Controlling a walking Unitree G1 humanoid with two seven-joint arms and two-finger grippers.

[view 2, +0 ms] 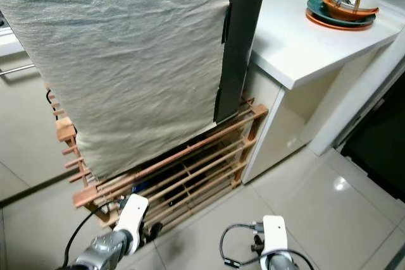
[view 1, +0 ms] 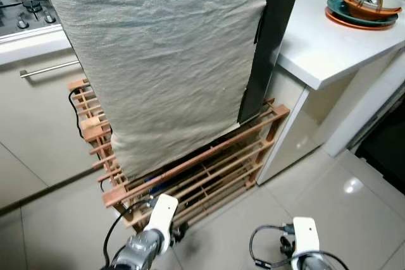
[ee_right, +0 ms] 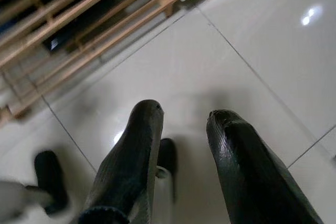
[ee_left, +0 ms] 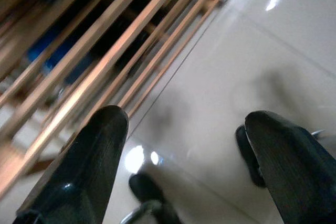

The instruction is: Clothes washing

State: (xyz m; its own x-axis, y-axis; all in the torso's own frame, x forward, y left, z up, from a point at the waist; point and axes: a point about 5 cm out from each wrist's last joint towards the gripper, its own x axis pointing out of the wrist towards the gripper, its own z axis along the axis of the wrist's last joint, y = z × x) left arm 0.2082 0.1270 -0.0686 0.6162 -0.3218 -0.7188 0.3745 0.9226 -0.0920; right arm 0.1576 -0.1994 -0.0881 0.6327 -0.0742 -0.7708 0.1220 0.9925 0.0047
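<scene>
A grey cloth [view 1: 164, 55] hangs over the wooden rack [view 1: 209, 169] ahead, spread wide, I judge to dry. My left claw [ee_left: 178, 145] hangs spread and empty above the floor [ee_right: 252, 51]; my right claw [ee_right: 184, 145] hangs low, parted, holding nothing.

Open tiled floor [view 1: 329, 188] spreads in front of the robot, room enough there. Straight ahead a wooden drying rack [view 1: 209, 169] leans low across the way, its slats well apart with open gaps between. A big pale cloth [view 1: 158, 55] hangs over it, covering most of the upper rack, a dark panel [view 1: 269, 36] along its right edge. To the right the white counter [view 1: 316, 42] juts out, its cabinet side touching the rack's corner. Left, cabinet fronts [view 1: 31, 112] wall things in.
</scene>
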